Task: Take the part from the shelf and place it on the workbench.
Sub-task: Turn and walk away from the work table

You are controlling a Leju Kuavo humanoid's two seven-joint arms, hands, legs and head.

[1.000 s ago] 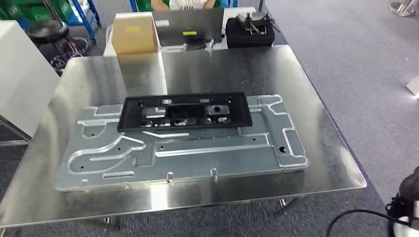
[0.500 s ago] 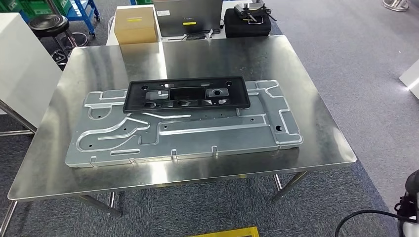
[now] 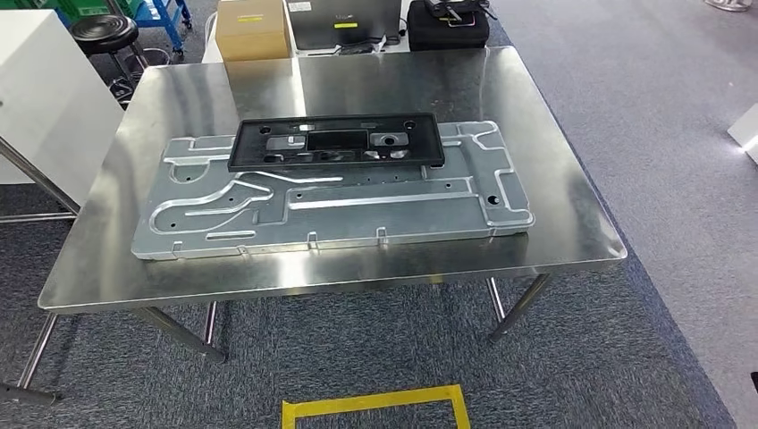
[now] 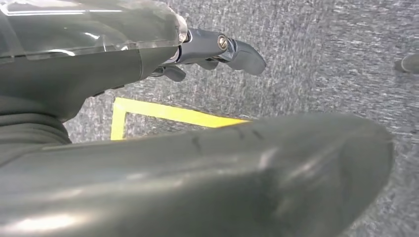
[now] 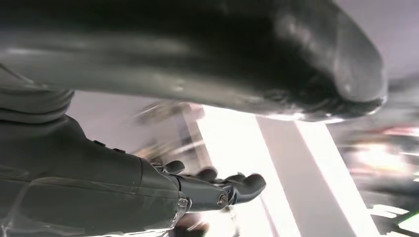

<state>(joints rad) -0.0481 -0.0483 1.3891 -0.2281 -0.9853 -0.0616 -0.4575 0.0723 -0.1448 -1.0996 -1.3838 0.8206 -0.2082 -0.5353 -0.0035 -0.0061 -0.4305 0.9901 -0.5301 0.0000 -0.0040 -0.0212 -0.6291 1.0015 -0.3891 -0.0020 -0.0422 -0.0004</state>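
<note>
Head view: part lies on the workbench

Nearest me, yellow floor tape point(image 3: 375, 407). Beyond it, the workbench point(image 3: 572, 241) carries a grey metal plate point(image 3: 357, 219), the black part point(image 3: 335, 143) lying on its far edge. Left hand point(image 4: 148, 59) and right hand point(image 5: 148, 192) grip nothing, fingers loosely apart.

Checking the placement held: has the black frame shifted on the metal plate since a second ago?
No. The black frame sits along the same far edge of the metal plate; the camera moved.
</note>
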